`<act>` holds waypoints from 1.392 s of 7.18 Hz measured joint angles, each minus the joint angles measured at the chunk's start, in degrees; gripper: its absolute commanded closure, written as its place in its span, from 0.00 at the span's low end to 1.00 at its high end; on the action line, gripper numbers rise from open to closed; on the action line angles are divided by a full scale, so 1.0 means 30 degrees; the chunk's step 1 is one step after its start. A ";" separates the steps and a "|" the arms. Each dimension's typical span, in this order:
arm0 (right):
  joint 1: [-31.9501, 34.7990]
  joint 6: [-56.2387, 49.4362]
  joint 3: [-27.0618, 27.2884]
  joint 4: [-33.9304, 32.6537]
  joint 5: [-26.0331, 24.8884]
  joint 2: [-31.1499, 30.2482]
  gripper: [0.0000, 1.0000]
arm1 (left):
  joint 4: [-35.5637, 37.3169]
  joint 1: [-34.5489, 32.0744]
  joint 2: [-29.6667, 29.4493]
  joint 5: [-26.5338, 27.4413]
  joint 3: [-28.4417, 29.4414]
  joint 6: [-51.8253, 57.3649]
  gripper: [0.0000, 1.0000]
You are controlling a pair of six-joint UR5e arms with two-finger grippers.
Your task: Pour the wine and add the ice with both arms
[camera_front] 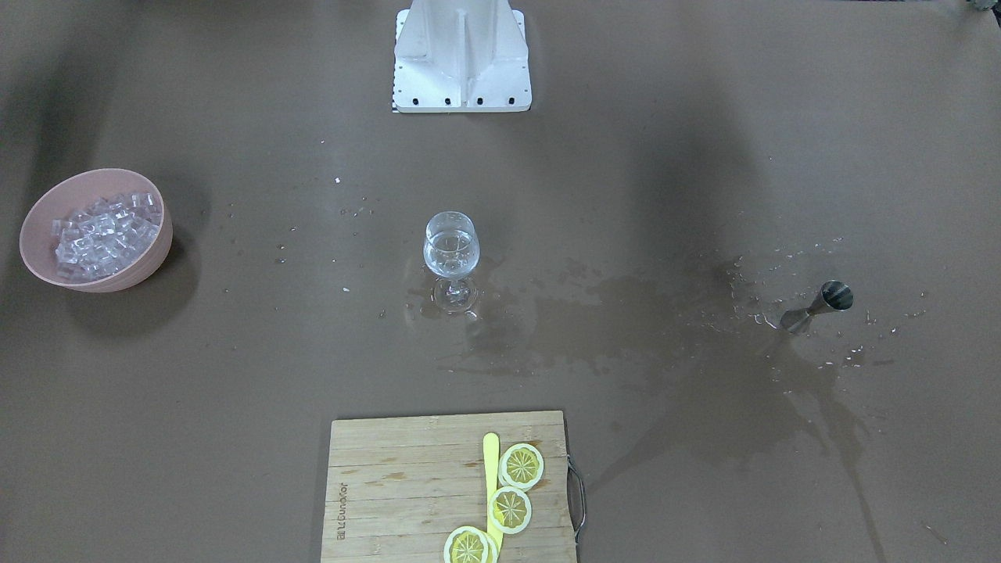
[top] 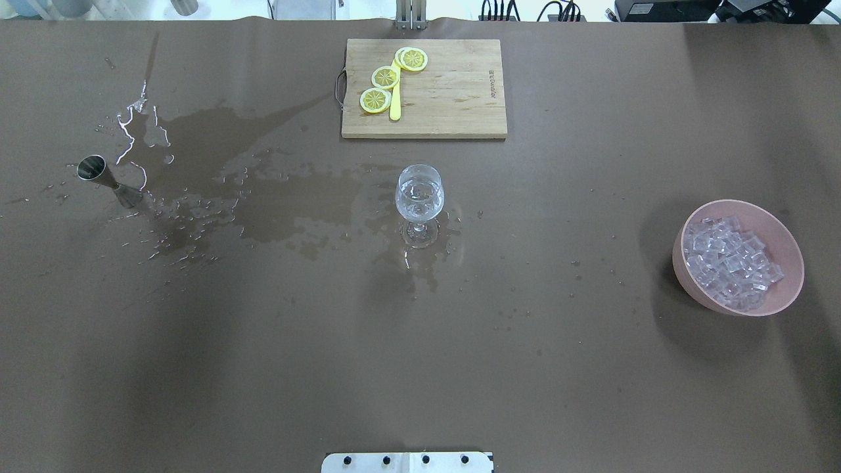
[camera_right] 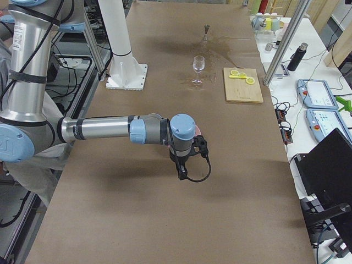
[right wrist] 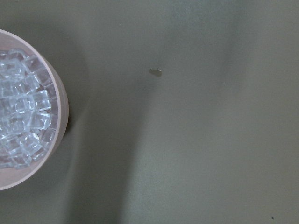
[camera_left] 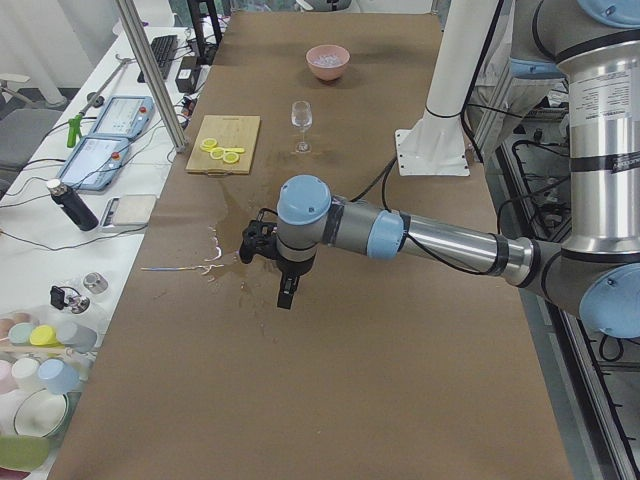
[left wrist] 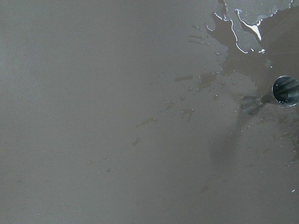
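Left gripper [camera_left: 286, 298] hangs fingers-down from the near left arm [camera_left: 440, 240], above the brown paper-covered table [top: 263, 368]. It shows only from the side, so how far it is open cannot be told; nothing is seen in it. Its wrist camera looks down on a steel measuring cup [top: 108, 180], hourglass-shaped and upright, at the edge of a broad dark puddle [top: 282, 203] with shiny droplets around it.

The right gripper [camera_right: 181, 175] likewise points down from the right arm [camera_right: 104, 127], and its opening cannot be told either. It hovers close by a round pink bowl [top: 778, 226], which the arm mostly hides in that side view. The bowl is heaped with ice [top: 732, 263], small glassy cubes.

Between cup and bowl, well apart from both, a stemmed glass [top: 419, 197] stands upright on wet paper with the wine [camera_front: 450, 254], a clear liquid, in it. Beyond it, at the far edge from the robot, lies a pale wooden cutting board [top: 453, 92] with a metal handle, carrying three lemon slices [top: 386, 77] beside a flat yellow stick [top: 395, 108]. A white pedestal [camera_front: 461, 55] rises at the robot's side.
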 measured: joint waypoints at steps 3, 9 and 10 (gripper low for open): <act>0.0046 0.0091 0.0170 0.0018 0.0059 0.0233 0.00 | -0.2340 -0.0010 -0.0008 0.1011 0.1398 -0.0630 0.02; 0.0042 0.0127 0.0163 0.2177 0.0205 0.0240 0.00 | -0.8376 0.0180 0.0115 0.0889 0.2386 -0.5397 0.02; 0.0037 0.0225 0.0123 0.2665 0.0195 0.0104 0.00 | -0.8821 0.0391 0.0020 0.0810 0.2347 -0.5425 0.02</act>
